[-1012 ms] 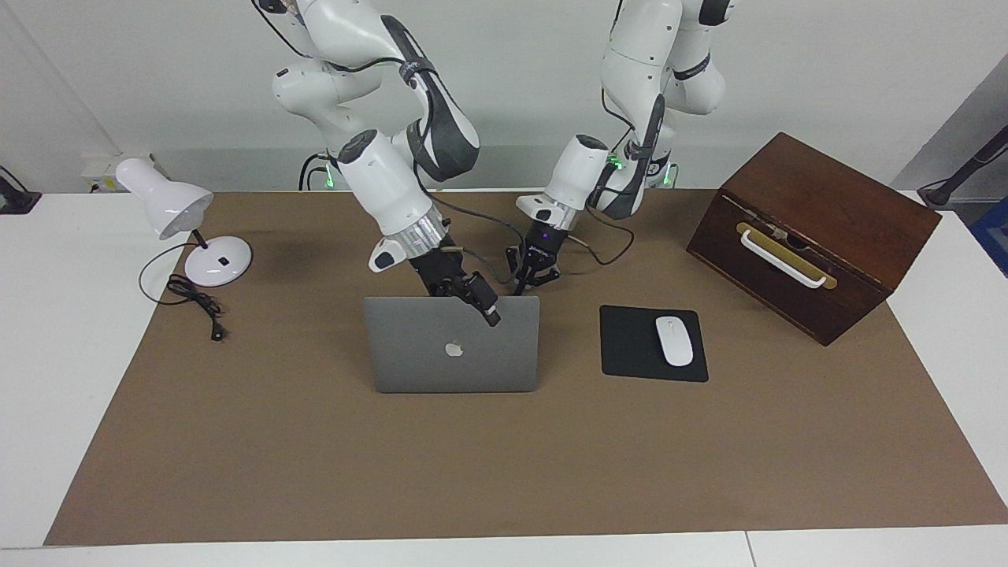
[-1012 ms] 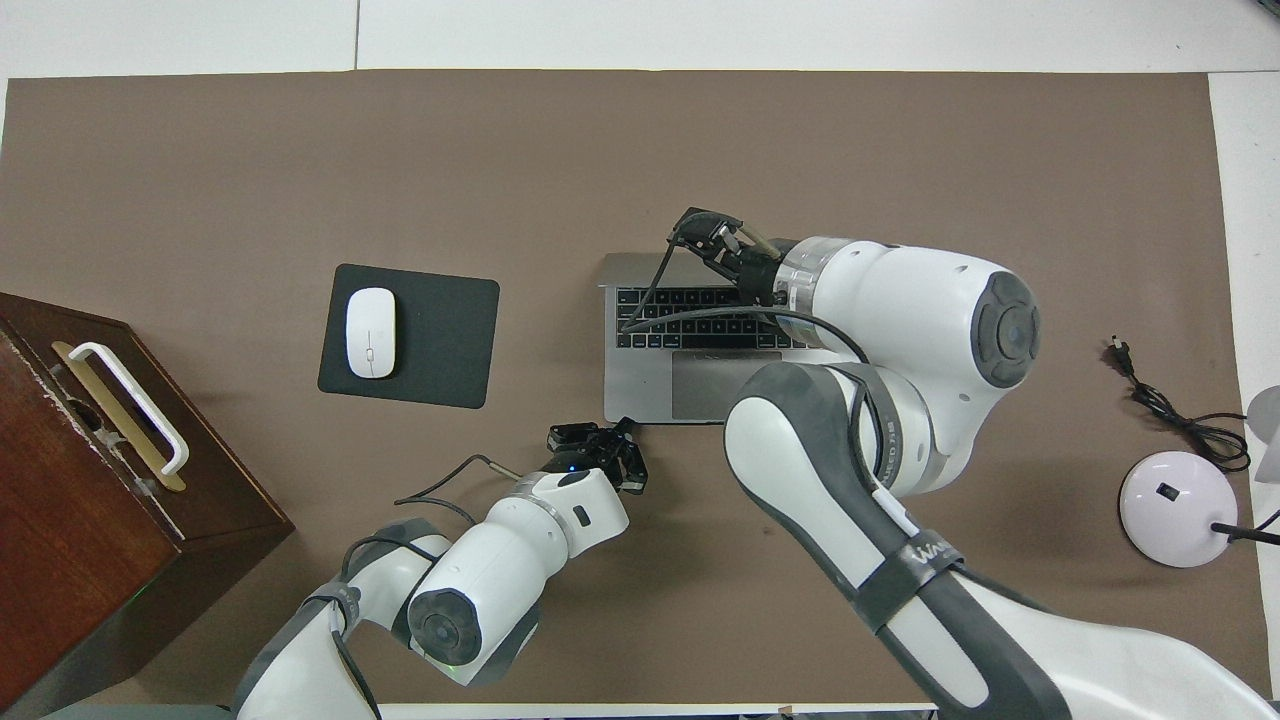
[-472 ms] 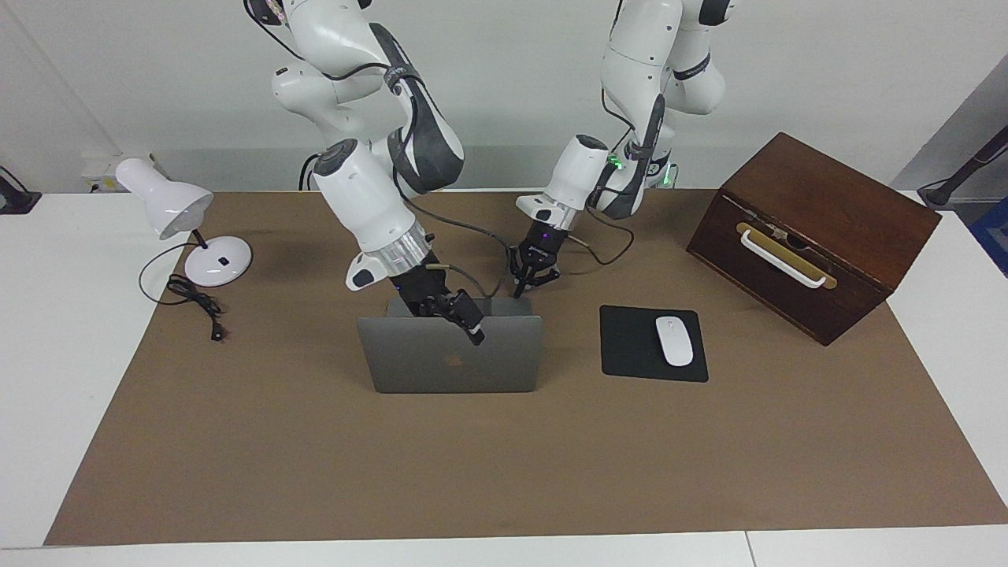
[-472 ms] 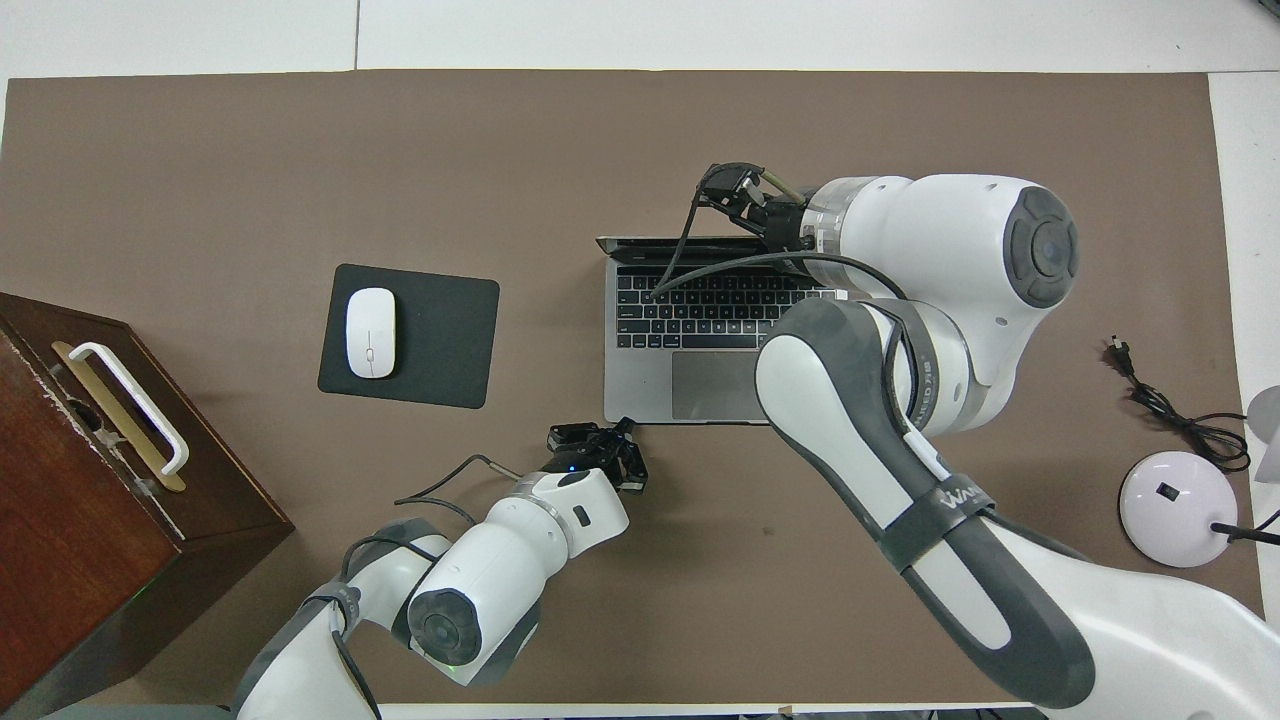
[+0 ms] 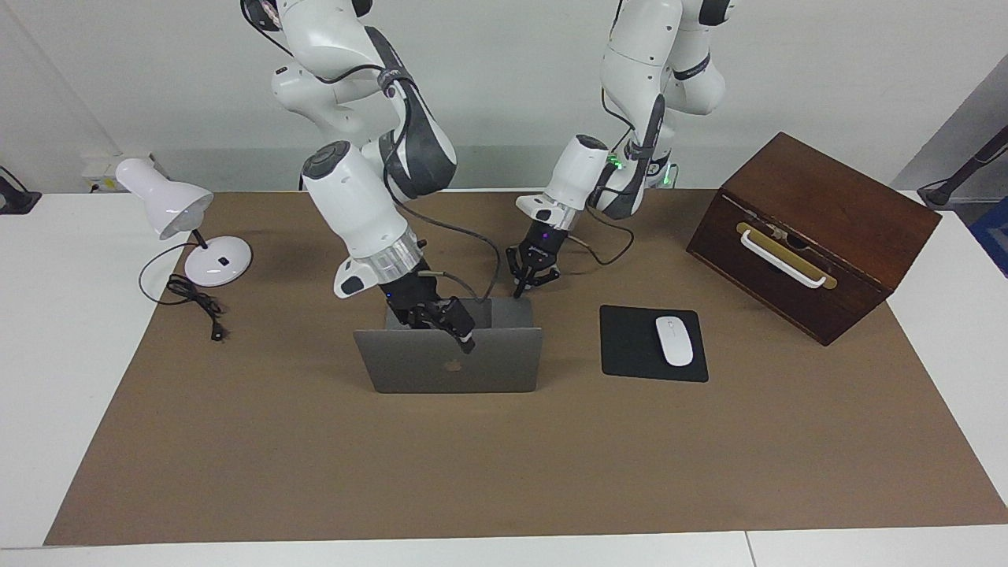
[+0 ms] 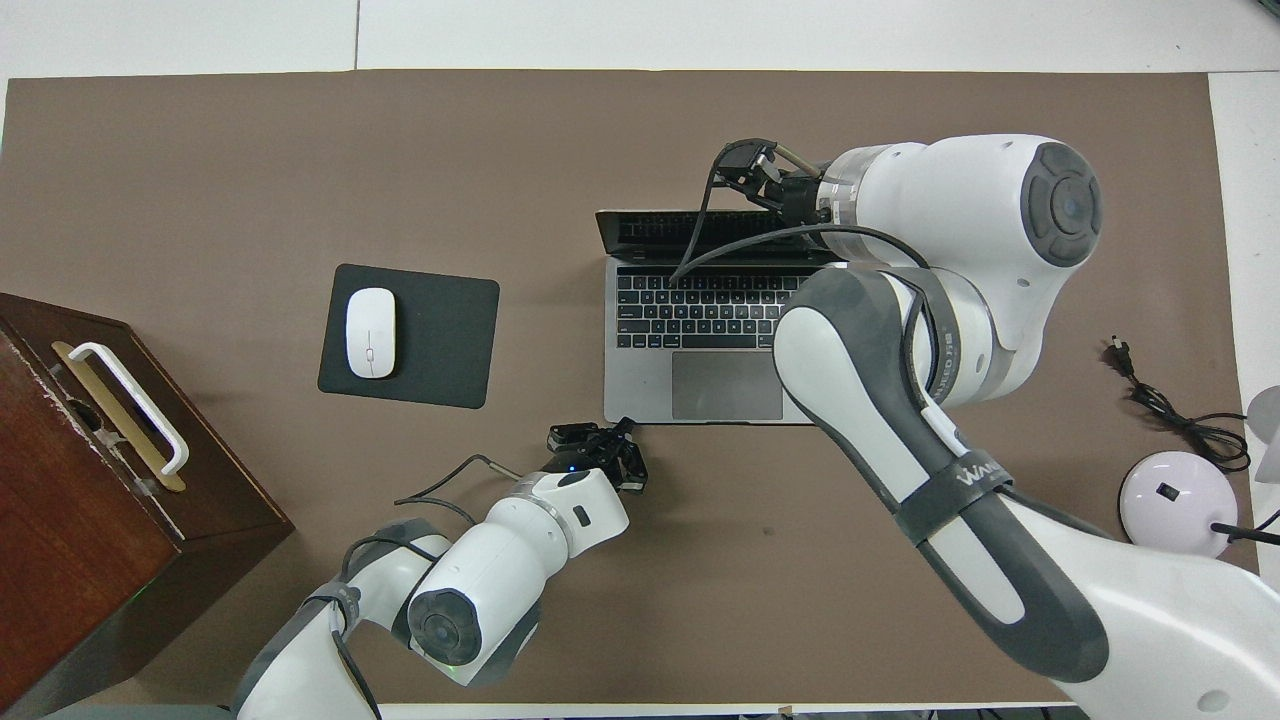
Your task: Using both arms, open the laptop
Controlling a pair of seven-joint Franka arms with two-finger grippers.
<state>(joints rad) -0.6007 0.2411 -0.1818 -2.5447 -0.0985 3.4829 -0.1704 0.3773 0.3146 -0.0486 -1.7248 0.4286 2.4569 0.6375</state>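
Observation:
The silver-grey laptop stands open in the middle of the brown mat, its lid leaning back away from the robots. The overhead view shows its keyboard and trackpad. My right gripper is at the lid's top edge, over the logo side; in the overhead view it sits just past that edge. My left gripper is low at the base's corner nearest the robots, toward the left arm's end, and also shows in the overhead view. I cannot tell if it touches the base.
A black mouse pad with a white mouse lies beside the laptop toward the left arm's end. A dark wooden box stands at that end. A white desk lamp and its cord are at the right arm's end.
The lid has swung from leaning over the keyboard to leaning back, away from the robots. My right gripper has moved up and away with its top edge. The left arm has not moved.

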